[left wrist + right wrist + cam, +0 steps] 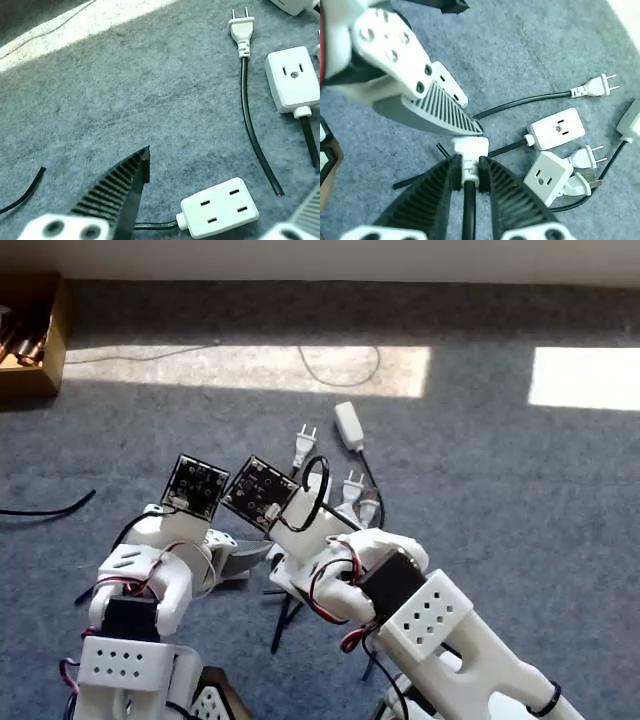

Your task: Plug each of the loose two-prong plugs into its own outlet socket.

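Plug pinched in the right gripper may shove the outlet socket away (left gripper spread, not clamping it).

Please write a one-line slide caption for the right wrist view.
Right gripper clamps a white connector; loose plugs and outlets lie on the carpet.

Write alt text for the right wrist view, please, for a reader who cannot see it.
The right tool is shut on a white plug with a black cord over grey carpet. Nearby lie four white outlet sockets and three loose two-prong plugs; the left arm is beside it.
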You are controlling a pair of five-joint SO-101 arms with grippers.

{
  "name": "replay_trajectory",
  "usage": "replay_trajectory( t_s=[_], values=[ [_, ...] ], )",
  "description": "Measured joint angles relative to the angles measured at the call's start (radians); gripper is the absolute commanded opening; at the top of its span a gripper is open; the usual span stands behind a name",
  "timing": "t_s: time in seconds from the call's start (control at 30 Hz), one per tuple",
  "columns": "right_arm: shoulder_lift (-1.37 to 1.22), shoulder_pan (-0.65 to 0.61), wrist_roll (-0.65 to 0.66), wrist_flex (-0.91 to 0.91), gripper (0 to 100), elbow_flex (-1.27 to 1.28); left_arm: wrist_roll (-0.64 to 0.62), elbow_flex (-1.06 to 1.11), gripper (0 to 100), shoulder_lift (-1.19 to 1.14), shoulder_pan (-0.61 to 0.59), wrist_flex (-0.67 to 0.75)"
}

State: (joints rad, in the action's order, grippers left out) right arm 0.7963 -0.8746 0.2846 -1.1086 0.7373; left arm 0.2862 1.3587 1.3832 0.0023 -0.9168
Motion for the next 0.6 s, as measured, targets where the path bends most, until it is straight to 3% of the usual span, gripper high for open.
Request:
replay_trajectory(
  t_s=[0.07, 0.23, 0.33, 0.43, 0.6],
  values=[
    [0.0, 0.0, 0.0, -0.002, 0.6, 0.0, 0.0, -0.005, 44, 0.0, -0.031, -0.002],
    [0.0, 0.028, 0.0, -0.011, 0.6, 0.012, 0.005, -0.118, 44, -0.008, -0.29, -0.002],
    [0.0, 0.049, 0.0, -0.034, 0.6, 0.006, 0.005, -0.252, 44, -0.083, -0.379, -0.044],
    [-0.037, 0.055, 0.006, -0.081, 0.6, -0.063, 0.005, -0.453, 43, -0.261, -0.416, -0.164],
    [-0.23, 0.055, 0.129, -0.17, 0.6, -0.267, 0.068, -0.887, 44, -0.726, -0.448, -0.456]
  ],
)
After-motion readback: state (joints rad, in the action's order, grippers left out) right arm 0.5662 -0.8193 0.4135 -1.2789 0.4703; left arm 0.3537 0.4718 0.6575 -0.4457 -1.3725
